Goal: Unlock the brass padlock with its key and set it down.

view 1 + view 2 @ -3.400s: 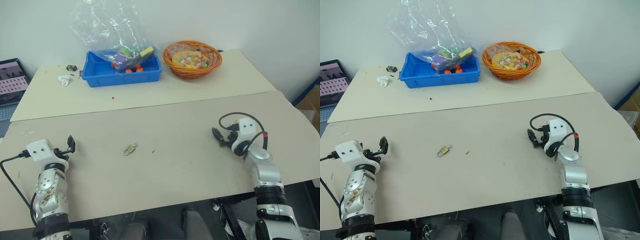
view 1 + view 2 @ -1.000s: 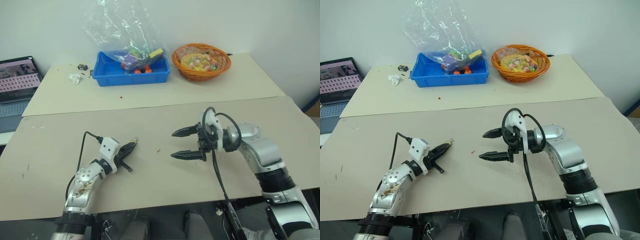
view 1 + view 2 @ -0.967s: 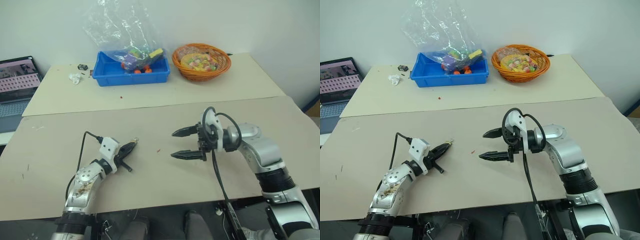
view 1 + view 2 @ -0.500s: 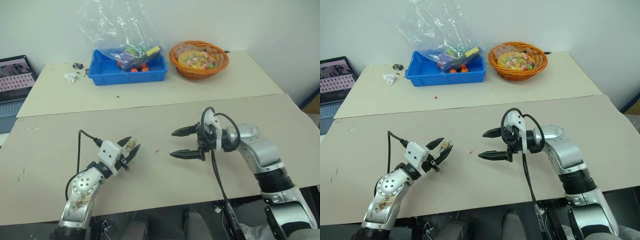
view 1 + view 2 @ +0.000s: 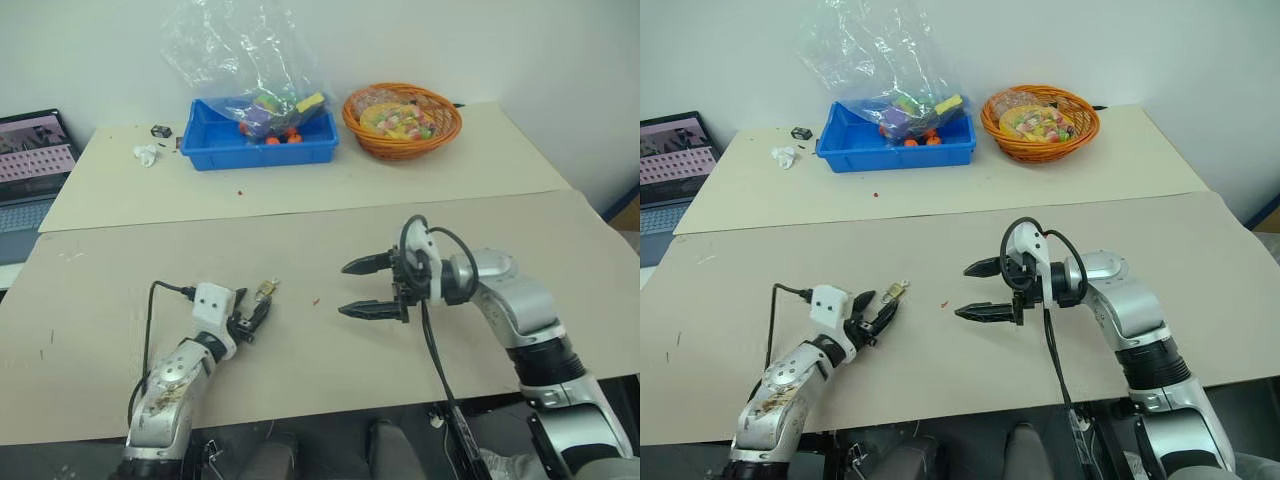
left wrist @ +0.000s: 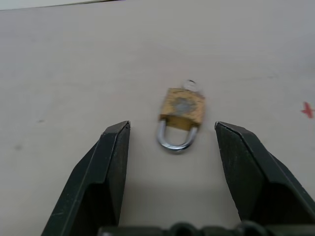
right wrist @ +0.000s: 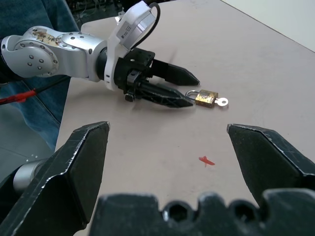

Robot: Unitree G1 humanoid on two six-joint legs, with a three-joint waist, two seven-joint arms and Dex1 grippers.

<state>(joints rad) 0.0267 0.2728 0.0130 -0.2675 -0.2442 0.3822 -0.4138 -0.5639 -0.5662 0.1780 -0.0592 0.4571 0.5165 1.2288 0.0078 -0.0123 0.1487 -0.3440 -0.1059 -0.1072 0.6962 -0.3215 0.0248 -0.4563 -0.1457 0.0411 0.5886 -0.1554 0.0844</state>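
1. Brass padlock lies flat on the table, just ahead of the left gripper, its shackle toward the parted, empty fingertips, untouched.
2. Right gripper, spread wide and empty, hovers well apart, facing it.

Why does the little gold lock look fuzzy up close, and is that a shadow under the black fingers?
Left wrist view: the brass padlock looks slightly soft, the fingers sharper, with a faint shadow on the table between them. Right wrist view: the padlock is crisper.
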